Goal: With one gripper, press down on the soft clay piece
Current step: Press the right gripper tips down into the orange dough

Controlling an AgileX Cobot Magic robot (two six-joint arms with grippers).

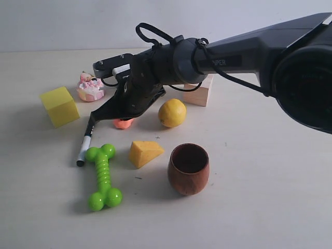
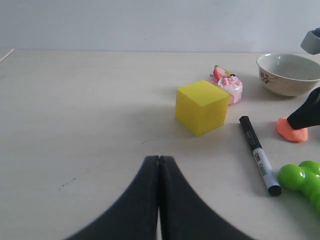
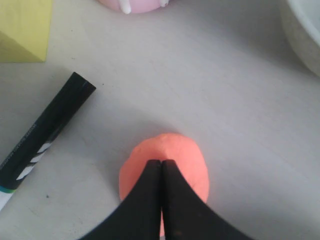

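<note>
While reaching in from the right of the exterior view and across its middle, rests the right claw (image 1: 122, 116) tip-first on the soft clay piece (image 1: 123, 124), slanted down toward the left. Holds nothing in that claw: both fingers pressed flat together with no gap, closed tips touching the top of the salmon-orange lump (image 3: 170, 150) in the right wrist view.

Clay low and roundish, sitting on the pale surface (image 1: 259, 207) left of centre, just beside the black end of a pen (image 1: 83, 148) on one side and near a lemon (image 1: 171, 112) on the other. Behind it, a pink-frosted cake toy (image 1: 90, 87); in front of it, toward the camera, a cheese wedge (image 1: 144, 153). Further left, a yellow cube (image 1: 59, 106), apart from the clay. Near the front, a green bone toy (image 1: 102, 176) lying beside the white end of the pen, and a wooden cup (image 1: 189, 168) standing upright to the right of the wedge. Behind the lemon, a pale wooden block (image 1: 199, 93), partly hidden by the arm.

From the left wrist view, left claw (image 2: 159, 159) likewise closed to a thin seam, gripping nothing, facing the cube across the surface and well apart from the clay (image 2: 291, 131). Beyond the clay in that view, a pale bowl (image 2: 287, 75) with small dark marks on its outer wall.
</note>
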